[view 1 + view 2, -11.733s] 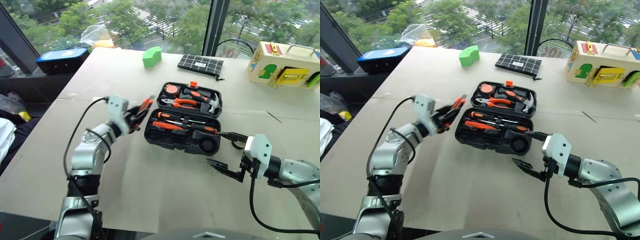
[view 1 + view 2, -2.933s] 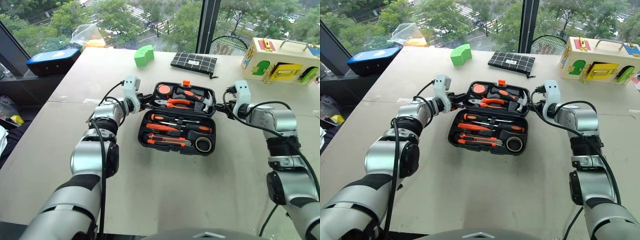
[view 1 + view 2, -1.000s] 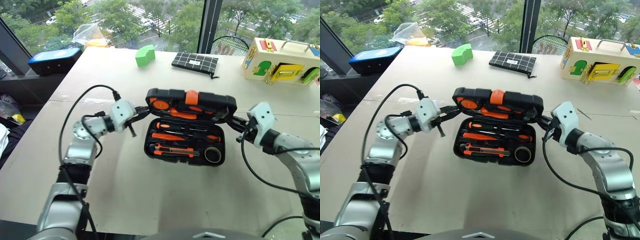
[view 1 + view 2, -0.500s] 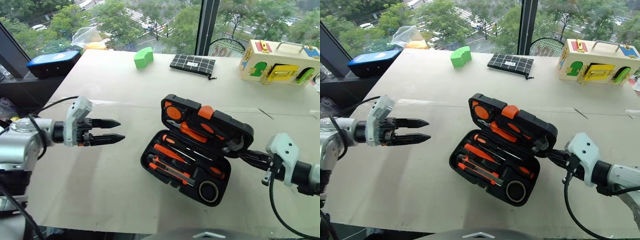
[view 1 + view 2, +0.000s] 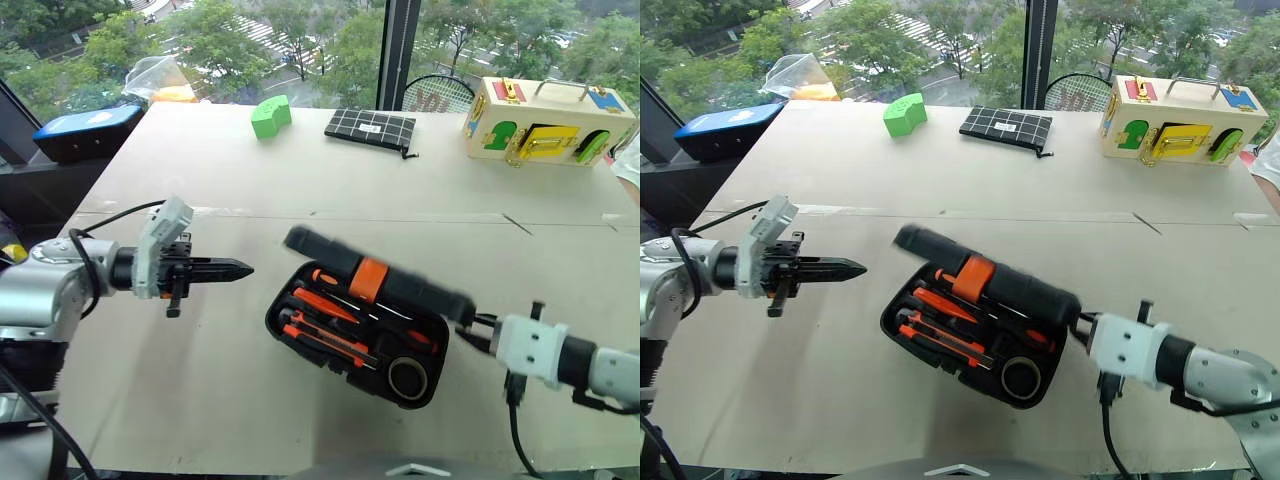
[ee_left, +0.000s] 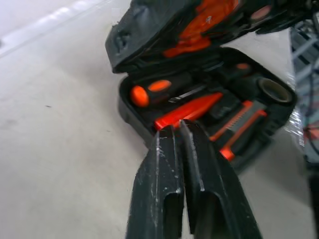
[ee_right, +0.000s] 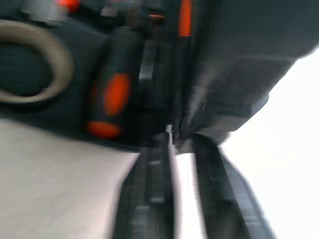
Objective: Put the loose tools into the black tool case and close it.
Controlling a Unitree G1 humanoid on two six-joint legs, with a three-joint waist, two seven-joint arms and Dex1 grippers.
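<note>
**Case lid half lowered, tools seated inside**

The black tool case (image 5: 345, 335) is seen lying askew on the counter (image 5: 300, 190), nearer the front edge than the back. Its lid, with the orange latch (image 5: 367, 279) on its edge, is tilted over the lower half without being shut, so a gap is left at the front. Through that gap the loose tools (image 5: 320, 320) are seen seated in their slots, orange handles side by side, and the small dark round roll (image 5: 407, 378) is set in the corner nearest the right arm.

The left pincer (image 5: 240, 268) is held above the counter, apart from the case, its two black fingers pressed together and pointed toward it; nothing is held between them. The right pincer (image 7: 180, 144) is placed at the case's right end, its fingers parted a little, with the edge of the lid pinched between their tips.

At the far side of the counter a green block (image 5: 265, 117), a flat gridded pouch (image 5: 369, 128) and a wooden latch box (image 5: 545, 133) are seen
</note>
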